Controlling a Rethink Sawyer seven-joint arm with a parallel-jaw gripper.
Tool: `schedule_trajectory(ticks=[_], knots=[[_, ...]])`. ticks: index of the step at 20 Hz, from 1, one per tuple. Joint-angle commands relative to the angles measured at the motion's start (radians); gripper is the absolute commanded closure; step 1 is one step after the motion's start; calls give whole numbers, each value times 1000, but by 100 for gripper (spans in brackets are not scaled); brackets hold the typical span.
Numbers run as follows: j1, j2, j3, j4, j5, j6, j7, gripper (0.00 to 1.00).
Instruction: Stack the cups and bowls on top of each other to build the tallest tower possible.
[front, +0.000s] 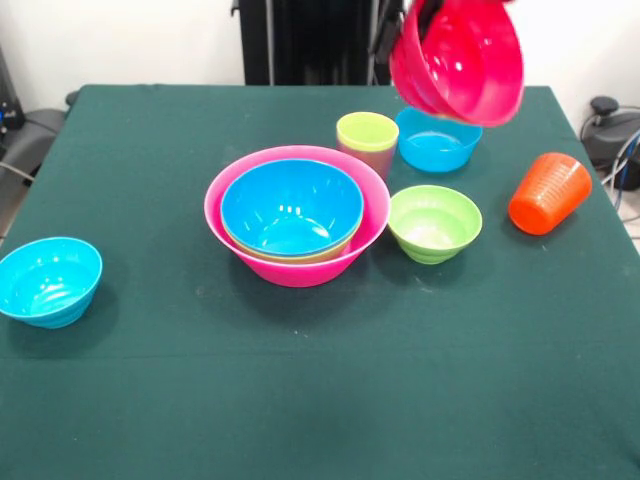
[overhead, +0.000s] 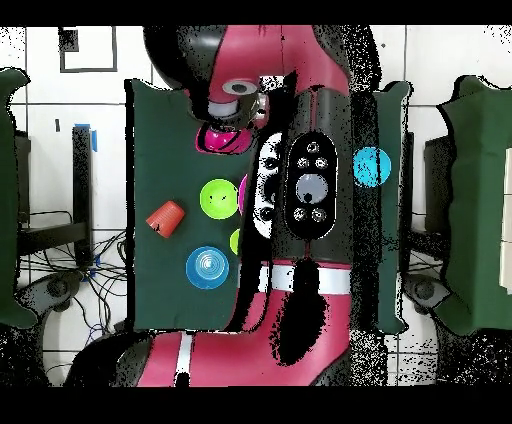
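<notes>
The small red bowl (front: 462, 62) hangs tilted in the air at the back right, above a small light-blue bowl (front: 437, 142). My gripper (front: 418, 18) shows only at the top edge, shut on the red bowl's rim. The tower (front: 296, 212) is the huge pink bowl (front: 300, 268) holding a yellow-orange bowl's rim and the large blue bowl (front: 290, 205). Behind it stands a lime green cup (front: 367, 131) with a purplish cup wall below it. A small green bowl (front: 434, 222) sits right of the tower. The orange cup (front: 549, 193) lies on its side.
A second small light-blue bowl (front: 50, 280) rests near the table's left edge. In the overhead view the arm (overhead: 305, 180) covers the tower; the red bowl (overhead: 225, 138), green bowl (overhead: 219, 198), orange cup (overhead: 165, 218) and both light-blue bowls (overhead: 206, 267) (overhead: 371, 166) show.
</notes>
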Motion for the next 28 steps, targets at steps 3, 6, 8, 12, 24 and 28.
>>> schedule_trajectory(ticks=[3,6,8,12,24,28], knots=[[-42,-107,27,87,-91,24,-365,100],[-46,-134,22,128,-98,-17,-378,100],[-43,-148,18,135,-112,-37,-388,100],[-49,-172,15,196,-123,-128,-401,100],[-107,-159,56,217,-118,-170,-436,100],[-126,-157,62,238,-124,-223,-450,100]])
